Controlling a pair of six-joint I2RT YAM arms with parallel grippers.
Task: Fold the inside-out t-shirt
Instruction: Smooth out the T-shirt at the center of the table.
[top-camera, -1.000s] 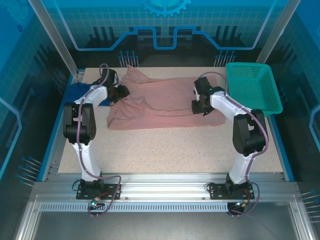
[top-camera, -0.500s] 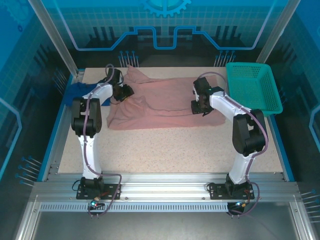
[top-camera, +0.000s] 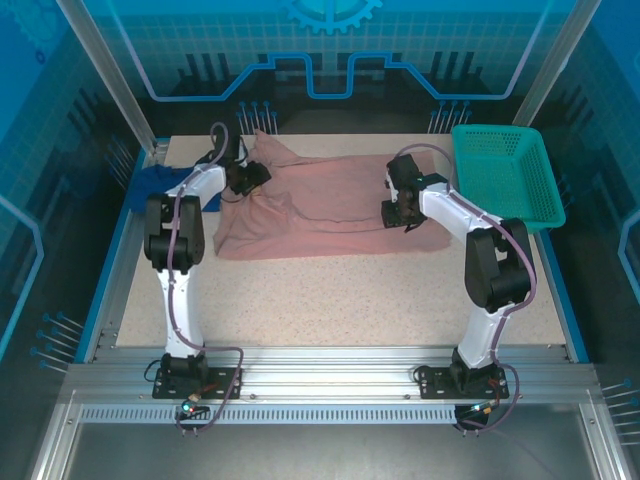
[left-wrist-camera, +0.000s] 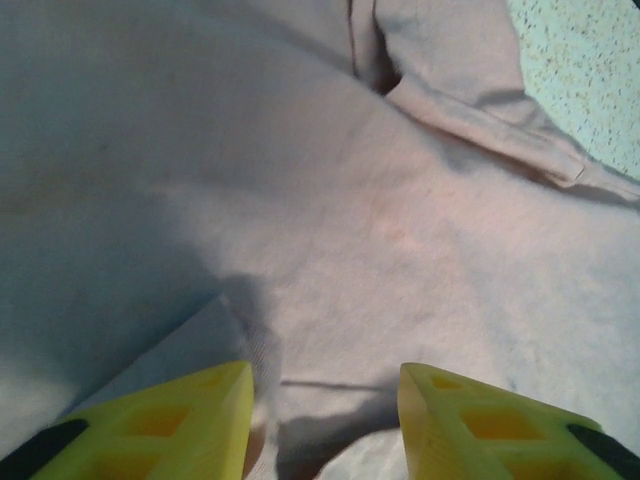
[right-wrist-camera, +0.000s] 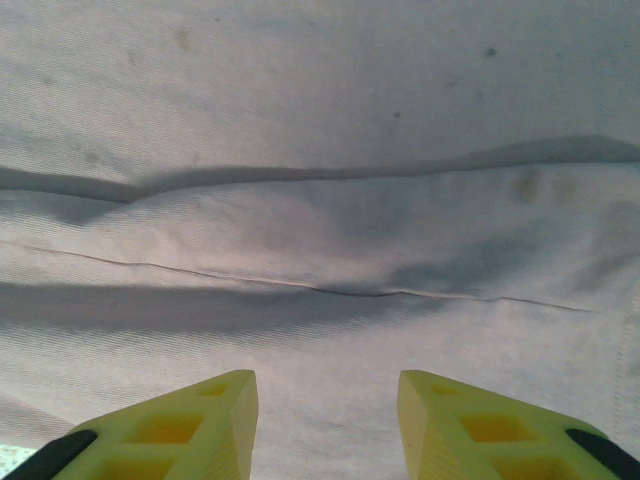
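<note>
The inside-out t-shirt (top-camera: 330, 205) lies spread and rumpled across the far half of the table, dusty pink, with a sleeve reaching toward the back left. My left gripper (top-camera: 255, 178) rests on its left upper part. In the left wrist view its yellow jaws (left-wrist-camera: 325, 385) stand apart over the shirt (left-wrist-camera: 400, 200), with a small raised fold by the left finger. My right gripper (top-camera: 395, 213) sits low on the shirt's right part. Its jaws (right-wrist-camera: 328, 385) stand apart above flat fabric (right-wrist-camera: 320, 150) crossed by a seam (right-wrist-camera: 300, 285).
A dark blue cloth (top-camera: 158, 185) lies bunched at the back left beside the left arm. A green mesh basket (top-camera: 505, 175) stands at the back right. Speckled tabletop (top-camera: 330, 300) stretches between the shirt and the arm bases.
The left arm has dipped slightly and its gripper has slid a little farther back and right over the shirt's left part. The right arm has stayed put.
</note>
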